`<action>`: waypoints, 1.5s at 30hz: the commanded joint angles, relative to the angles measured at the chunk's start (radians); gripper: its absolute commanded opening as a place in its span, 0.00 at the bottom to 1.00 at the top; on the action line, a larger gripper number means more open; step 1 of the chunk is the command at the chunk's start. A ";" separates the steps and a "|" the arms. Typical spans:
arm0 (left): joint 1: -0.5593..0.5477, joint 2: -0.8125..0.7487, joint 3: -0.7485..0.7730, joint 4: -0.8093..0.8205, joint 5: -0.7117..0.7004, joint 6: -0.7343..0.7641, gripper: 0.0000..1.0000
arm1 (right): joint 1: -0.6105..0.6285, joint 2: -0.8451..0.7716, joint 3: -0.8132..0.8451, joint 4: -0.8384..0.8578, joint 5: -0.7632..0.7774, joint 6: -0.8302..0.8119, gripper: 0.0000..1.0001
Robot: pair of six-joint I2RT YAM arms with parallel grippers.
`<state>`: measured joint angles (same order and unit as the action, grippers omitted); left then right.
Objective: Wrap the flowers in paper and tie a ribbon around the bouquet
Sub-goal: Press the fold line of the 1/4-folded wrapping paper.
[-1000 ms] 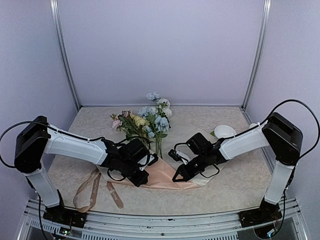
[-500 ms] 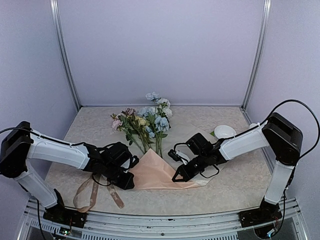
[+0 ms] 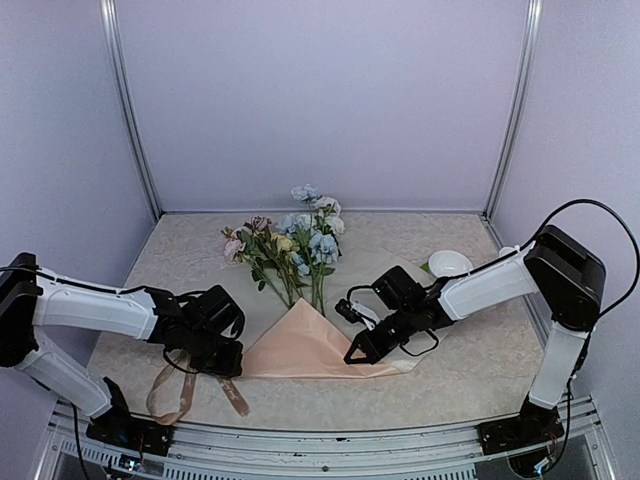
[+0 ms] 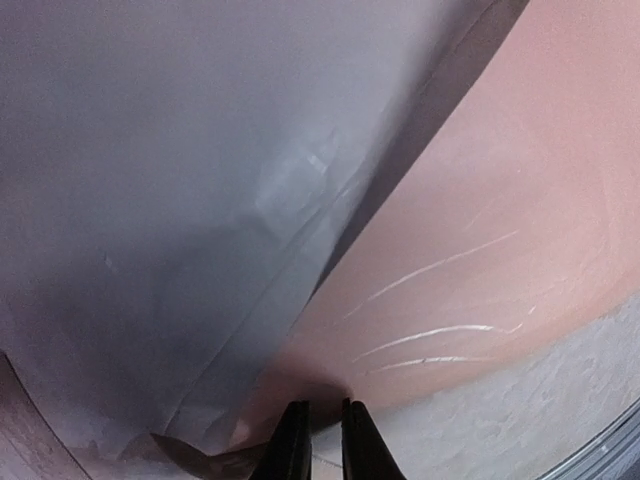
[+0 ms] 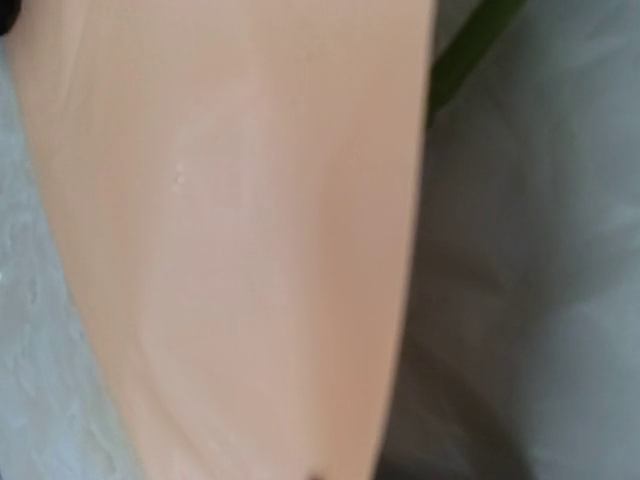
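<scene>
The flowers (image 3: 290, 240) lie mid-table, blooms toward the back wall. Their green stems run under the peach-pink paper (image 3: 310, 345), which rises in a tented fold to a peak over them. My left gripper (image 3: 235, 362) sits at the paper's left corner. In the left wrist view its narrow jaws (image 4: 318, 405) are slightly apart where the paper (image 4: 470, 220) creases and lifts away. My right gripper (image 3: 350, 358) is shut, its tip resting on the sheet's right half. The right wrist view is filled by paper (image 5: 230, 230) beside a stem (image 5: 470, 45). The beige ribbon (image 3: 175, 390) lies looped at the front left. A bouquet cone is not in view.
A small white bowl (image 3: 450, 263) stands at the right, behind my right forearm. The ribbon's loops trail close to the table's front edge, just under my left wrist. Metal frame posts (image 3: 135, 150) stand at the back corners.
My left gripper has drawn back to the left and nearer the front edge. The paper's left part was already in a raised triangular fold. The right arm has stayed put.
</scene>
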<state>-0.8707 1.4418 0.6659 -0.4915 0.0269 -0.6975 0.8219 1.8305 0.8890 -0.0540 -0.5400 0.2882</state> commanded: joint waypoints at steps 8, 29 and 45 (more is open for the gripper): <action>-0.086 -0.084 0.147 -0.295 -0.160 -0.132 0.10 | 0.007 0.011 -0.030 -0.077 0.050 -0.013 0.00; -0.062 0.182 0.109 0.087 -0.003 0.099 0.11 | 0.030 -0.036 0.033 -0.203 0.208 0.057 0.18; -0.079 0.127 -0.019 0.142 0.074 0.105 0.10 | 0.263 -0.148 0.239 -0.427 0.450 0.097 0.23</action>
<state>-0.9371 1.5391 0.6956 -0.2680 0.0330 -0.6125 0.9855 1.6432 1.1549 -0.6060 0.0841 0.3836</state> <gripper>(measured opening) 0.096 0.317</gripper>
